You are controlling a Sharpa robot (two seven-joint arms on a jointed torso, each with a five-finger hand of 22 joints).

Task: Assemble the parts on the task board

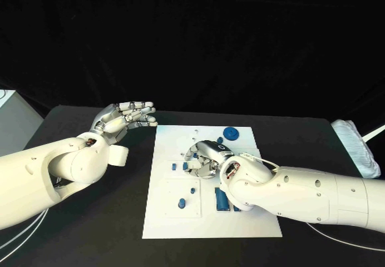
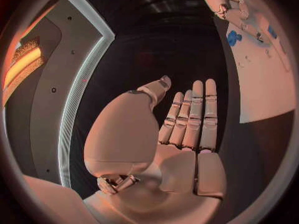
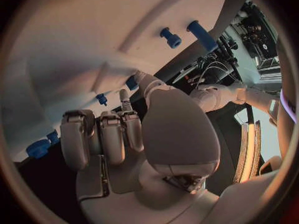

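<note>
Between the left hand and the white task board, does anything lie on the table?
No. In the head view, only bare black table lies between the left hand and the task board.

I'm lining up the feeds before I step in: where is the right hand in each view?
Head view: the right hand is over the middle of the task board, fingers curled down.
Left wrist view: the right hand is beyond the left hand, at the board's edge.
Right wrist view: the right hand is in the circle's middle, fingers curled towards the board.
Shared landmark: the white task board.
</note>
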